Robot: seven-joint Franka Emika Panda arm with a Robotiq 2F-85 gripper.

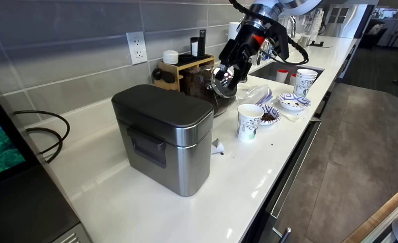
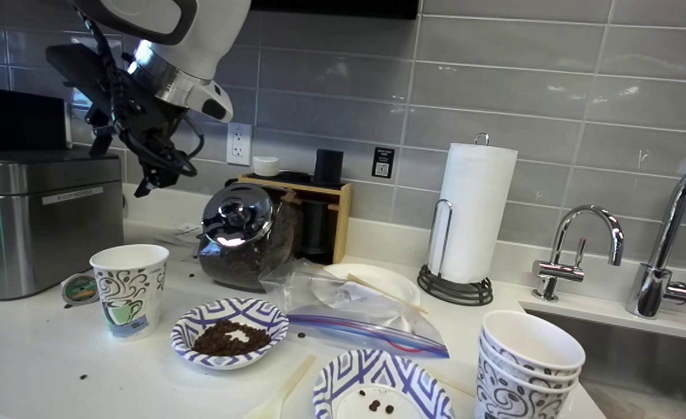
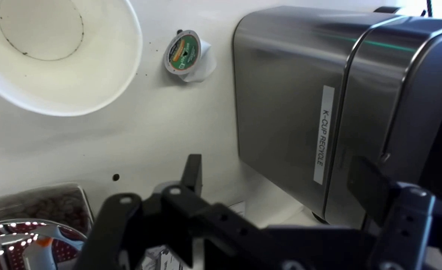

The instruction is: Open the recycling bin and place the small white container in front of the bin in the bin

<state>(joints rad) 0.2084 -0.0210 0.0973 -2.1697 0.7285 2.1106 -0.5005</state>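
1. Grey tile wall [image 2: 494, 75] backs a white counter [image 1: 253, 168], where the recycling bin [image 3: 288, 82] stands upright, its lid [image 1: 161, 104] down.
2. My gripper [image 3: 280, 178] hangs beside the bin's labelled face, jaws spread wide with nothing between them. From an exterior view I can see a gap between it and the lid.
3. On the counter, just beside that labelled face but apart from it, the small white container [image 3: 185, 56] lies tipped over, green top showing.
4. I judge the step in hand to be opening the bin. Next I'd bring a fingertip in under the lid's rim and lift; which edge is hinged I cannot tell, so I'd push gently. Collecting the container would follow.
5. For room, the paper cup [image 2: 130, 291] stands near the container, and the glass jar [image 2: 249, 256] crowds the wall side. Most space runs from the container toward the counter's front edge [image 1: 280, 162]. I'd pass high over the cup, then drop straight down.
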